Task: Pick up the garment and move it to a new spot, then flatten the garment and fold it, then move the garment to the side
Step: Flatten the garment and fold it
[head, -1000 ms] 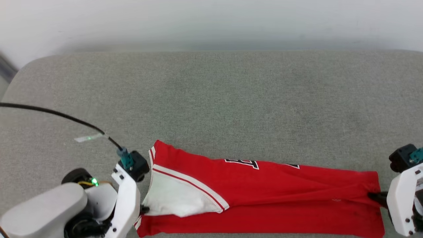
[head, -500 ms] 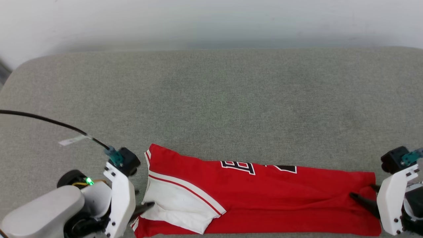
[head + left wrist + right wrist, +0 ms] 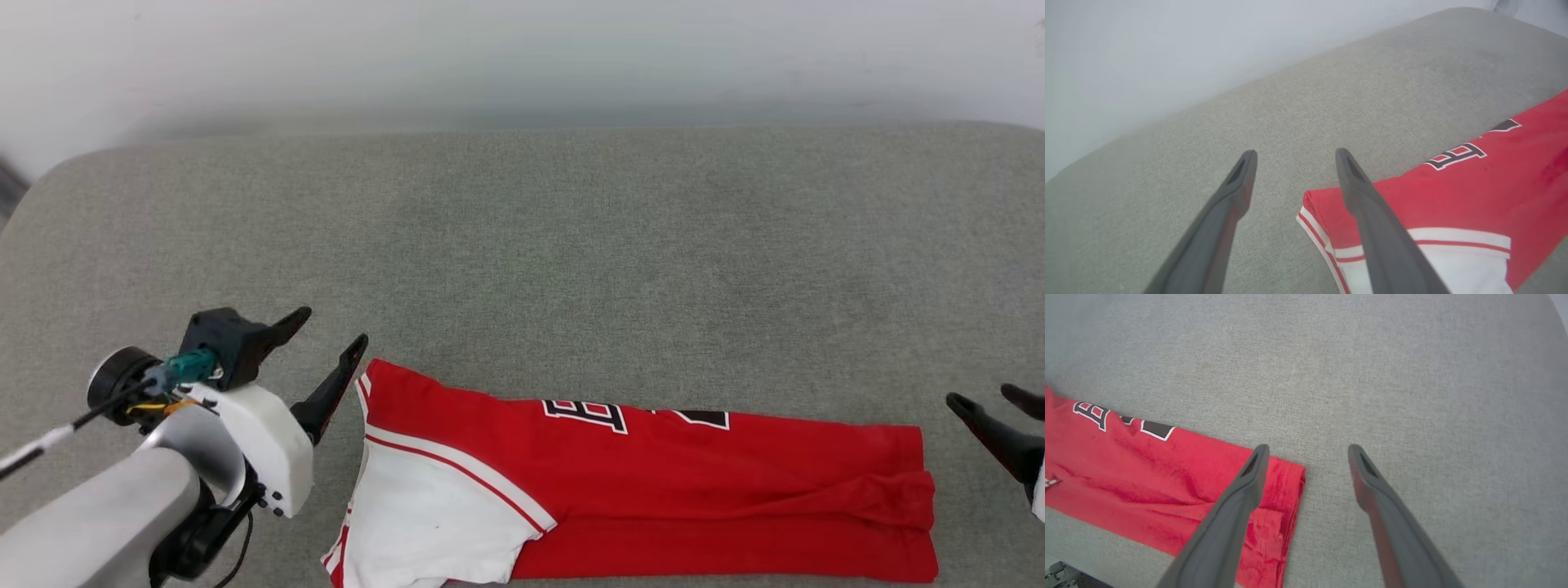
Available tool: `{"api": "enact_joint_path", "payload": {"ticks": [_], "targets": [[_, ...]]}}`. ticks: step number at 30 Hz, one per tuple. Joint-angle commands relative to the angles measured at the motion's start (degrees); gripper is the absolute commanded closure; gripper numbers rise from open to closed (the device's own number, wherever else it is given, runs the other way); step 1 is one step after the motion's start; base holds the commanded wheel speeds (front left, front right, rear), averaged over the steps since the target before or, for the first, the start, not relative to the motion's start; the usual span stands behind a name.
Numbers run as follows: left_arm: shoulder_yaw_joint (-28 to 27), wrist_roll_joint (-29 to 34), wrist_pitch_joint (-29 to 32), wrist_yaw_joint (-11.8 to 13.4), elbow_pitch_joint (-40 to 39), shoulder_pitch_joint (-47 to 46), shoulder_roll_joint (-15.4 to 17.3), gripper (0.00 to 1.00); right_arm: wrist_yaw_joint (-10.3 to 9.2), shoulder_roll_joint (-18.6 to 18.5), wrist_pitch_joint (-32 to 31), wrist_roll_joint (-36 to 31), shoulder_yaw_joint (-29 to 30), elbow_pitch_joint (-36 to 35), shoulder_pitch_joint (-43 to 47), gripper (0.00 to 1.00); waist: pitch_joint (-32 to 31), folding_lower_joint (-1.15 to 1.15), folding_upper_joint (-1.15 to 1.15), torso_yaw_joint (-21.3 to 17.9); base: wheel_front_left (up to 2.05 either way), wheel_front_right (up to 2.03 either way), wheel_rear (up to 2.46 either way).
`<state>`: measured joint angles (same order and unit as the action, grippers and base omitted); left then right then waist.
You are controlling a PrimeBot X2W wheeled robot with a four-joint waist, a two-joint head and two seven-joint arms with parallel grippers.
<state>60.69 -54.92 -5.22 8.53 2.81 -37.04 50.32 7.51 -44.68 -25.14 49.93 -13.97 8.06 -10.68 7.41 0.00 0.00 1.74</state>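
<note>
Garment (image 3: 702,474): red knit, long folded band on grey woven cushion (image 3: 571,245), white sleeve (image 3: 424,514) at 7 o'clock; lettering (image 3: 588,412) I can't read. Left gripper (image 3: 331,328), right gripper (image 3: 982,396) spread, empty.

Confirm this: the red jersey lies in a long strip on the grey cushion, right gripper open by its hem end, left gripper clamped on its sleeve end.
Not clamped: the left wrist view shows the left gripper open, gripping nothing, beside the red jersey at its sleeve end. The rest stands.
</note>
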Motion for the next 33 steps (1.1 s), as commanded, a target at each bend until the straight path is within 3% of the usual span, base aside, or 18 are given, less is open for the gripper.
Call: {"api": "enact_joint_path", "payload": {"ticks": [1,5,10,13,17,26,31,32,33], "targets": [[-0.57,0.64,-2.33,1.48,0.08,1.69,-0.41,0.00,-0.04,0.91,0.10,0.70,1.00,0.53,1.54,0.00,0.29,0.00,0.00,0.05,0.00,0.00,0.00],[-2.91,1.97,-8.19,6.11,0.51,4.69,-1.53,0.00,-0.04,3.23,-0.43,2.52,4.68,2.92,4.55,0.00,0.87,0.00,0.00,0.33,0.00,0.00,0.00],[-6.21,5.61,-9.91,11.08,0.20,8.06,-3.56,0.00,-0.04,6.81,-1.35,4.89,6.89,5.25,7.59,0.00,1.41,0.00,0.00,1.08,0.00,0.00,0.00],[-11.83,9.20,-10.03,14.04,-1.52,11.14,-6.04,0.00,-0.04,8.86,-1.49,5.69,7.35,6.56,8.30,0.00,1.87,0.00,0.00,1.31,0.00,0.00,0.00],[-19.98,14.99,-10.04,16.11,-4.12,17.89,-9.80,0.00,-0.04,11.16,-2.08,6.41,7.19,8.27,8.36,0.00,2.57,0.00,0.00,1.38,0.00,0.00,0.00],[-35.94,28.40,-10.02,16.85,-7.54,31.23,-20.13,0.00,-0.04,14.49,-5.69,9.64,4.38,10.12,9.28,0.00,3.01,0.00,0.00,2.09,0.00,0.00,0.00],[-42.19,36.13,-10.02,15.53,-8.25,36.03,-26.49,0.00,-0.04,15.60,-8.07,9.93,1.40,10.26,9.83,0.00,2.94,0.00,0.00,2.34,0.00,0.00,0.00],[-44.61,41.07,-10.03,14.69,-8.26,37.78,-30.09,0.00,-0.04,16.09,-8.57,9.62,0.07,10.83,9.50,0.00,2.79,0.00,0.00,2.44,0.00,0.00,0.00],[-44.93,42.63,-10.02,14.42,-7.94,38.32,-31.05,0.00,-0.04,16.31,-8.69,9.72,-0.25,11.09,9.37,0.00,2.72,0.00,0.00,2.47,0.00,0.00,0.00]]}}
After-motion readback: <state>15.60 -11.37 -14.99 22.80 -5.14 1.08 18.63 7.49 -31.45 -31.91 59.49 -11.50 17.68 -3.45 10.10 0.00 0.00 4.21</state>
